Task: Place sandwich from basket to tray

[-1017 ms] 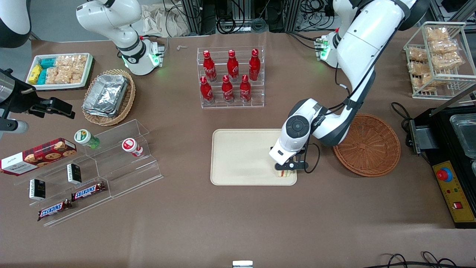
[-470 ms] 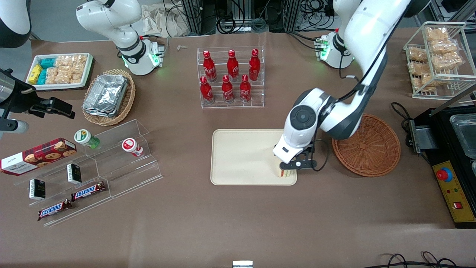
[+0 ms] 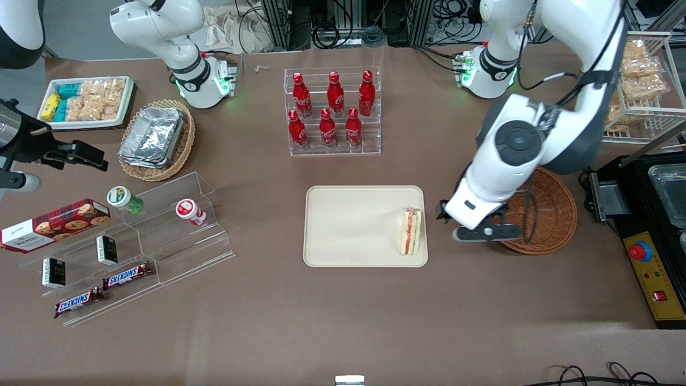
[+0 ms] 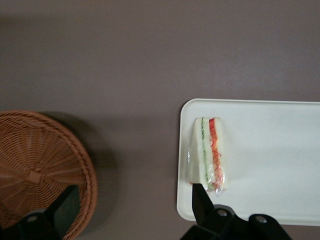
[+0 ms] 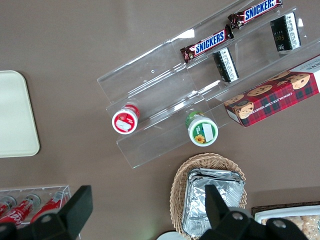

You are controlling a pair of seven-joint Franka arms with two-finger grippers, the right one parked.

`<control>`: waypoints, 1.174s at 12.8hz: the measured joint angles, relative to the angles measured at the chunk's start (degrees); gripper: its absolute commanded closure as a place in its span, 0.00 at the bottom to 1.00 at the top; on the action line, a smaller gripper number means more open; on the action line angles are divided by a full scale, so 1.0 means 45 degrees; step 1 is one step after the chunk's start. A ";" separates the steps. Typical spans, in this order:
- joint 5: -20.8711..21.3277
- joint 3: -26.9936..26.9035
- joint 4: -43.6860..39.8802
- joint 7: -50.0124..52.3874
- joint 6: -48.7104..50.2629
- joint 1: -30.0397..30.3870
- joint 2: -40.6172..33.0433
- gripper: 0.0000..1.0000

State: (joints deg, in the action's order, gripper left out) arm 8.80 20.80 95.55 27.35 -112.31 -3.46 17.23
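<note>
The small triangular sandwich point(image 3: 410, 231) of pale bread with red, orange and green layers stands on its edge on the large cream-beige rectangular tray point(image 3: 348, 228), close to the rim nearest the round reddish-brown wicker basket point(image 3: 549, 214). The left arm's gripper point(image 3: 471, 228) hangs spread and empty above the brown table point(image 3: 321, 321), between tray and basket.

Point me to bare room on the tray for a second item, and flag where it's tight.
Most of the tray is bare: everything from the sandwich toward the parked arm's end. The tight spot is the sandwich itself, lying along the tray's edge nearest the basket. The open gripper hangs above the table between tray and basket, holding nothing.
</note>
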 measured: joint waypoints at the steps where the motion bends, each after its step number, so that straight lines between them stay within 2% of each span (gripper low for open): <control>1: -0.0157 0.0000 -0.0193 -0.0238 0.0415 0.0187 -0.0185 0.00; 5: -0.0989 -0.0053 -0.0508 -0.1716 0.1932 0.1179 -0.1286 0.00; 7: -0.1303 -0.0497 -0.0522 -0.2653 0.2603 0.1451 -0.1948 0.00; 12: -0.1942 -0.2456 -0.0523 -0.3090 0.3075 0.0826 -0.3279 0.00; 15: -0.2008 -0.3443 -0.0524 -0.3288 0.3741 0.0174 -0.3946 0.00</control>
State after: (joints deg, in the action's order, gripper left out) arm -0.23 5.31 93.20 12.55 -95.48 -2.68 -0.53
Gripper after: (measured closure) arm 0.000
